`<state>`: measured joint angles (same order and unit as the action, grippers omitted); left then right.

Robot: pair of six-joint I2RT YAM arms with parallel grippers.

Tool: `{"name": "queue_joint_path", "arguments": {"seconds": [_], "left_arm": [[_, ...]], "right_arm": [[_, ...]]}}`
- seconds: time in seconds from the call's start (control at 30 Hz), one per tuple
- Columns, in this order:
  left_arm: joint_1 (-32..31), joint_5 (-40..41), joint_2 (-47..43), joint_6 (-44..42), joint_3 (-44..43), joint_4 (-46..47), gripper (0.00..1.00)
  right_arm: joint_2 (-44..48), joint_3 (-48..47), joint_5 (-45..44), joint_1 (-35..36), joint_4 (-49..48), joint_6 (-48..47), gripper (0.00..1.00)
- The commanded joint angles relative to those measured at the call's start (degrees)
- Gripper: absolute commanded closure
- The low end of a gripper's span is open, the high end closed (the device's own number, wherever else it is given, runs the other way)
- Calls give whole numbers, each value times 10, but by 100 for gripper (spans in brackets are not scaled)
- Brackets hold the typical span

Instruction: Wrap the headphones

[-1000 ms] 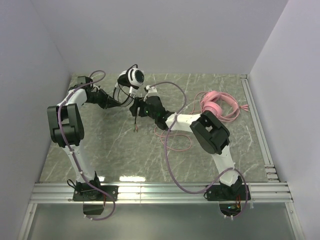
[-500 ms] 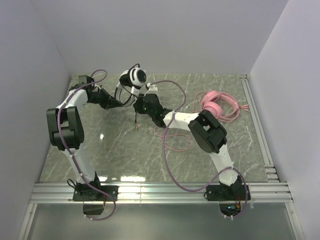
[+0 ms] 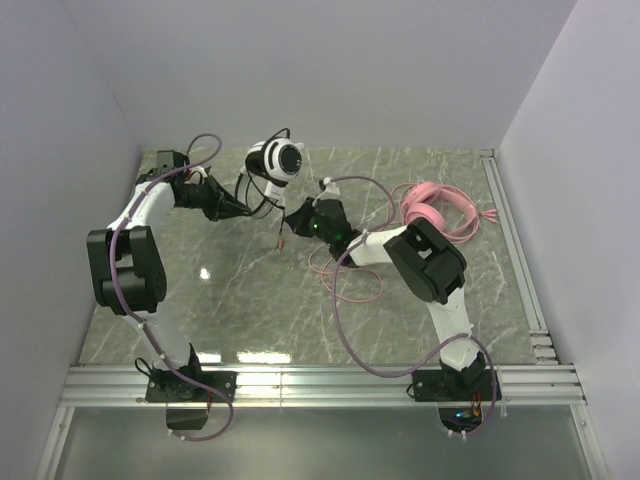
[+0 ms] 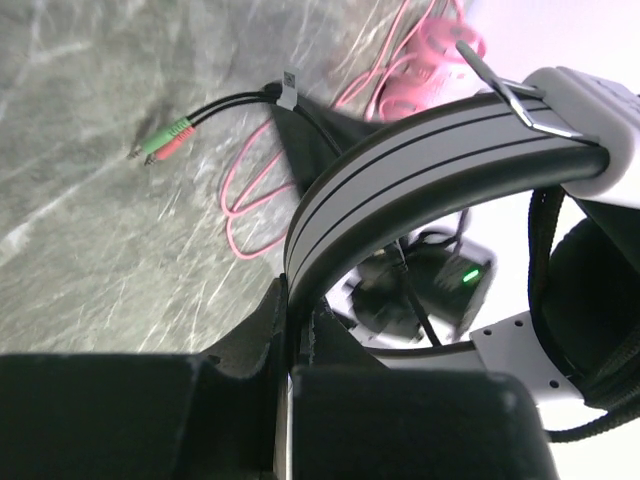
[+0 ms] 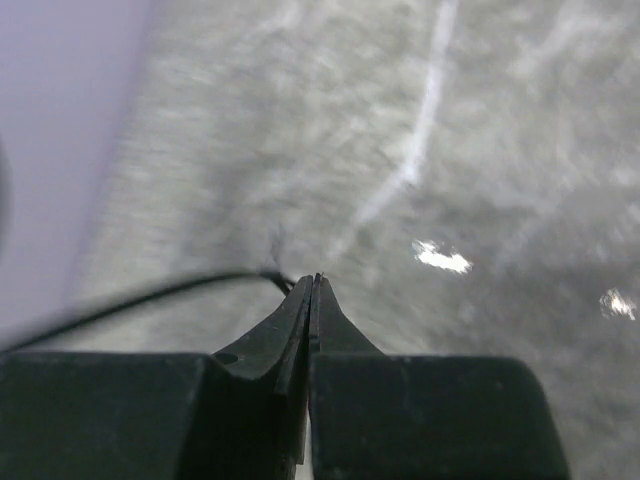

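Marble table. Pink headset lies far right, pink cable looped mid-table. Black-and-white headset is raised over the far left, its headband clamped in left gripper. Right gripper is pressed closed, apparently nipping black cable; the view is blurred.

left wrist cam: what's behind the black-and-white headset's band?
Behind the black-and-white headset's band: right gripper pinching the thin black cable, its green and pink plugs, pink cable loops, pink headset, marble table. The band covers part of that gripper's body.
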<state>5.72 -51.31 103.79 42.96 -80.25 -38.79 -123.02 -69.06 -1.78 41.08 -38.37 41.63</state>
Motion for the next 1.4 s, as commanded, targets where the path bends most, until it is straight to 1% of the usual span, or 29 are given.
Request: {"name": "queue_joint_path", "arguments": {"seconds": [0.0,0.03,0.07,0.1,0.13,0.17,0.23,0.3,0.33,0.4,0.47,0.53,0.57,0.6,0.63,0.7,0.8,0.83,0.87,0.9,0.93,1.0,1.03,1.13,1.17,1.23,1.3,1.33,1.37], "left_arm": [[-15,-63,-29,-37,7,14,100],[-16,-59,-27,-37,10,18,100],[-18,-60,-25,-32,15,25,100],[-19,-59,-22,-30,16,29,100],[-19,-60,-19,-25,15,29,100],[-19,-58,-15,-24,13,30,100],[-19,-60,-10,-23,4,28,100],[-19,-59,-5,-22,-4,23,100],[-19,-58,-4,-19,-10,24,100],[-18,-57,-5,-17,-14,26,100],[-19,-56,-3,-21,-23,18,100],[-19,-57,-1,-21,-29,16,100],[-18,-55,1,-22,-30,14,100],[-18,-54,2,-23,-35,12,100],[-18,-55,3,-24,-36,11,100],[-19,-50,4,-23,-41,10,100],[-19,-49,5,-21,-46,10,100],[-19,-50,6,-20,-47,10,100],[-19,-50,6,-20,-48,10,100],[-19,-50,6,-19,-49,10,100],[-19,-50,6,-19,-50,10,100],[-19,-52,6,-15,-49,13,100],[-18,-52,5,-14,-50,14,100],[-19,-52,5,-12,-48,15,100],[-19,-52,4,-12,-48,16,100],[-19,-54,3,-13,-47,17,100],[-18,-54,2,-13,-47,16,100],[-19,-54,2,-13,-47,16,100],[-19,-56,2,-13,-47,17,100]], "right_arm": [[10,-21,129,-30,-103,59,100],[-9,-28,159,-39,-115,75,100],[-15,-34,199,-51,-129,106,93],[-20,-32,210,-56,-157,119,89],[-20,-20,216,-62,-168,127,79],[-19,-12,216,-63,-176,143,75],[-11,2,220,-66,-180,156,67],[-3,12,223,-72,-162,173,62],[1,31,226,-75,-164,192,58],[12,52,232,-87,-167,211,54],[23,80,231,-101,-153,224,41],[45,113,231,-110,-142,230,38],[53,124,232,-115,-138,233,32],[71,137,235,-122,-138,234,19],[81,161,237,-124,-137,235,18],[112,199,236,-130,-136,234,3],[132,226,252,-131,-154,244,1],[132,244,273,-131,-172,266,1],[117,250,286,-131,-217,285,1],[105,255,303,-131,-244,307,2],[93,256,315,-130,-266,353,2],[66,257,332,-127,-321,393,3],[60,257,332,-125,-329,425,4],[61,262,322,-113,-325,462,3],[71,267,309,-104,-337,466,3],[81,282,296,-97,-350,458,9],[100,274,289,-84,-316,432,14],[106,269,285,-79,-295,392,14],[115,266,280,-74,-265,377,15]]}}
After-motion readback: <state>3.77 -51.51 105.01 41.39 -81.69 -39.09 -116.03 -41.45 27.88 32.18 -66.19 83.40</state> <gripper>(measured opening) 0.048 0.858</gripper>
